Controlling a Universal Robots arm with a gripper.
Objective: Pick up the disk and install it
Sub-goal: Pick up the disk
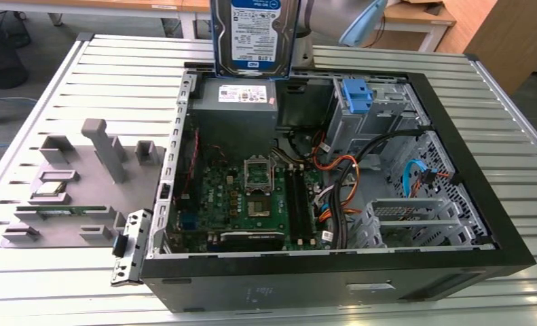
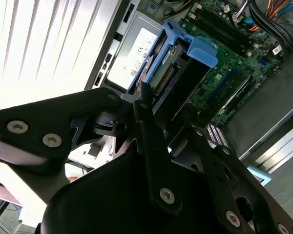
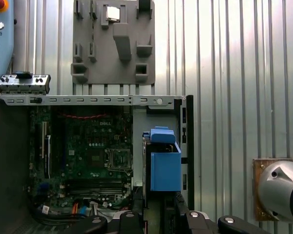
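While carrying the disk (image 1: pixel 250 34), treat it as a tall flat load: upright, label toward the exterior view, hanging clear above the grey power-supply box (image 1: pixel 236 95) at the far wall of the open case (image 1: pixel 341 278), toward the exterior view's left end of that wall. Gripped, by the look of the second wrist view, with the tool (image 2: pixel 163 105) closed on it and 1 black finger (image 2: pixel 149 131) laid along its side near the blue rails (image 2: pixel 195 48). Judged as mid-transfer: lifted off the bench (image 1: pixel 114 61), not yet seated in any bay. For a clean carry, move slowly and level, with no twist about the grip, to spare such a load from swinging. Cross above the case rim, well apart from the orange and black cables (image 1: pixel 341 176) and the green board (image 1: pixel 250 197). If bound for the metal cage (image 1: pixel 390 109) with the bare blue bracket (image 1: pixel 355 95) at the case's far corner on the exterior view's right, square the rails to it before any descent; cannot tell the intended bay. Avoid squeezing harder: probably enough hold already.
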